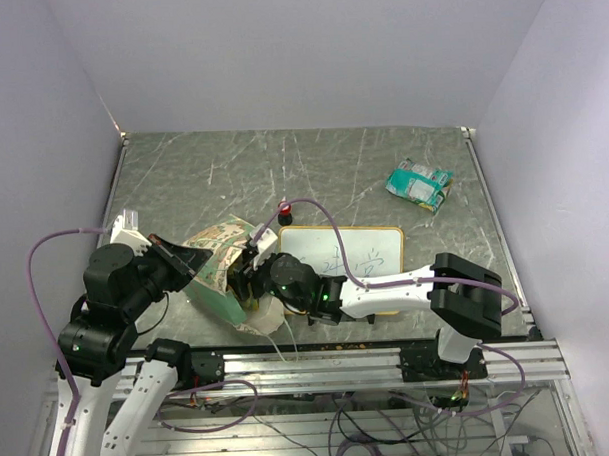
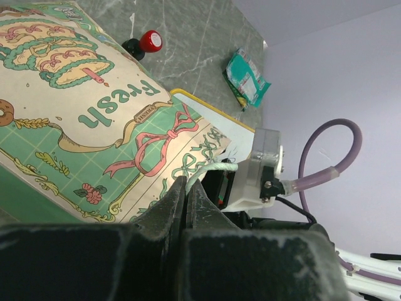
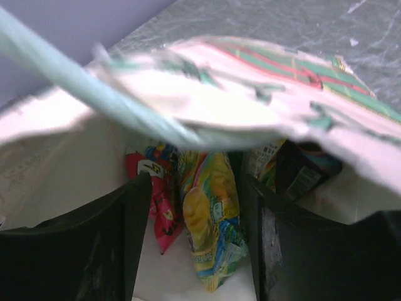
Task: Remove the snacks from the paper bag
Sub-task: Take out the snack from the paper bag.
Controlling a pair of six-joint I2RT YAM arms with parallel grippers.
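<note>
Your paper bag (image 1: 217, 253) is tipped on its side at the near left of the bench (image 1: 282, 159), its mouth turned toward the right arm. The left wrist view gives you the only legible word: "Fresh" in green letters, upside down there, above a pink ribbon bow and beside a tiered cake drawn on cream paper with a green grid border. A small banner next to it carries print too fine to read.

Your left fingers (image 2: 182, 199) are closed together, pinching the bag's cord handle. Your right fingers (image 3: 119, 244) are spread open inside the mouth.

Only the right wrist view looks inside the bag. A glossy, crinkled yellow packet (image 3: 210, 219) lies between the two fingers. A red packet (image 3: 153, 197) is next to it on the left, and a dark packet (image 3: 301, 169) sits further back on the right. Their printing is blurred and unreadable, and you cannot tell whether either finger touches the yellow one.

The top view shows what the right wrist camera misses. One green packet (image 1: 420, 184) lies out on the marbled grey bench, far to the right and well apart from the bag. A wood-framed whiteboard (image 1: 360, 248) lies flat just right of the bag, with faint blue scribbles you cannot make out. A red-topped knob (image 1: 284, 207) stands just behind the board's left corner.
</note>
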